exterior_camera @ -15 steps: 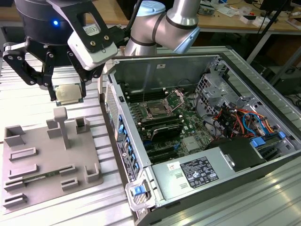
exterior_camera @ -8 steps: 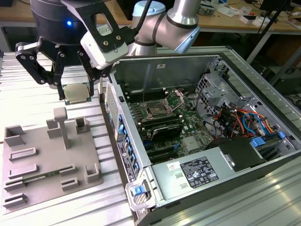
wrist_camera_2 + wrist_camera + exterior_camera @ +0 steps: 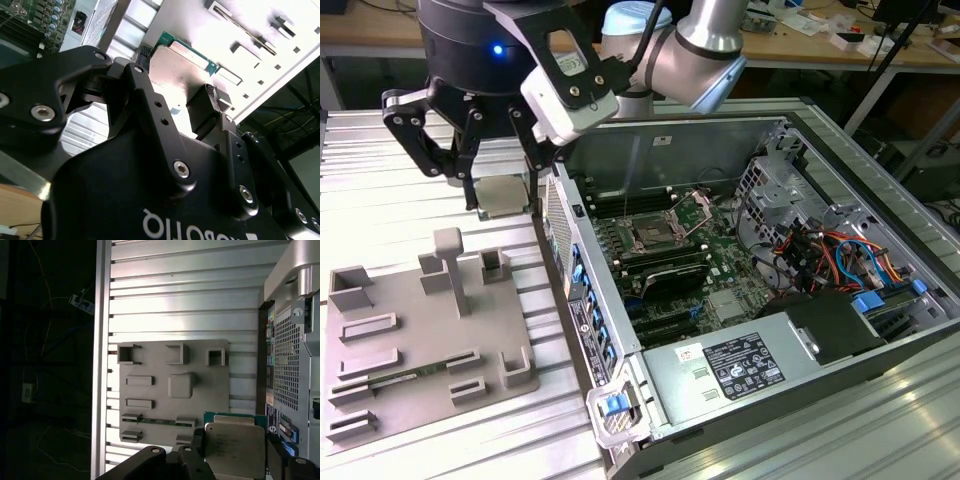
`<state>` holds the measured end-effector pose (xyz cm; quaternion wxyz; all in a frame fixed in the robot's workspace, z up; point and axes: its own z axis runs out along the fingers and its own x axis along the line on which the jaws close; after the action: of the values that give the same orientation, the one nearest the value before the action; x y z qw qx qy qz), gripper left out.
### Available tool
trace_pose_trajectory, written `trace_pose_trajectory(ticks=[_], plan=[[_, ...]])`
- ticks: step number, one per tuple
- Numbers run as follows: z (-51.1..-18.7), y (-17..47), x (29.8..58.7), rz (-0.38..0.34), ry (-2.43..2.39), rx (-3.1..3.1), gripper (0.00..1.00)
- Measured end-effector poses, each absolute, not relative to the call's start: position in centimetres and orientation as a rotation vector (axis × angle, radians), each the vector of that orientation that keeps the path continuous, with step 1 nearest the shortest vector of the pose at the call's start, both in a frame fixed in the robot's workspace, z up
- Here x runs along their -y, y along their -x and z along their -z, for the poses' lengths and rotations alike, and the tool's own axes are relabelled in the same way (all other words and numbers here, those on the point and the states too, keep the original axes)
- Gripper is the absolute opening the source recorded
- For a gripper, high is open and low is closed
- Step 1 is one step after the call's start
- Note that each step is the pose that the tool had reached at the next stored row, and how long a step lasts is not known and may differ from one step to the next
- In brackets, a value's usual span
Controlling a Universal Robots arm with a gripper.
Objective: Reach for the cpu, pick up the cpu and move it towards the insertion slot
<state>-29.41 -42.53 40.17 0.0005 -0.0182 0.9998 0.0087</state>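
Note:
My black gripper [image 3: 501,203] hangs above the ribbed metal table, just outside the open computer case's wall, and is shut on the cpu [image 3: 506,192]. The cpu is a flat silvery square with a green rim, held level between the fingers [image 3: 198,446]. It shows in both wrist views, cpu [image 3: 175,70] and cpu [image 3: 233,450]. The insertion slot [image 3: 650,237], a shiny metal frame with a dark centre, sits on the motherboard inside the case, toward the exterior view's right of the gripper. The cpu is clear of the table and of the tray below.
A grey plastic tray [image 3: 410,330] with raised holders and a memory stick [image 3: 156,421] lies on the table under and in front of the gripper. The case wall [image 3: 582,270] stands between the gripper and the motherboard. Cables and a power supply [image 3: 735,365] fill the case's right side.

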Motion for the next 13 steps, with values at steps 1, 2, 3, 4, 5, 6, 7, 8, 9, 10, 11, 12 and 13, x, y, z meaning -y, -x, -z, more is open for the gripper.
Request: trace_pose_trajectory(ticks=[1, 2, 3, 4, 5, 6, 7, 8, 9, 10, 11, 12, 13], plan=[[-40.2, 29.1, 42.5, -0.027, 0.057, -3.14, 0.55], [-40.2, 29.0, 42.5, -0.027, 0.057, -3.14, 0.55], [-40.2, 28.8, 42.5, -0.027, 0.057, -3.14, 0.55], [-40.2, 28.6, 42.5, -0.027, 0.057, -3.14, 0.55], [-40.1, 28.3, 42.5, -0.027, 0.057, -3.14, 0.55], [-40.1, 28.0, 42.5, -0.027, 0.055, -3.14, 0.55], [-40.1, 27.7, 42.5, -0.027, 0.054, -3.14, 0.55], [-40.1, 27.5, 42.5, -0.027, 0.054, -3.14, 0.55], [-40.1, 27.3, 42.5, -0.027, 0.053, -3.14, 0.55], [-40.1, 27.1, 42.5, -0.027, 0.053, -3.14, 0.55], [-40.1, 26.9, 42.5, -0.027, 0.053, -3.14, 0.55], [-40.1, 26.8, 42.5, -0.027, 0.052, -3.14, 0.55], [-40.1, 26.6, 42.5, -0.027, 0.052, -3.14, 0.55]])
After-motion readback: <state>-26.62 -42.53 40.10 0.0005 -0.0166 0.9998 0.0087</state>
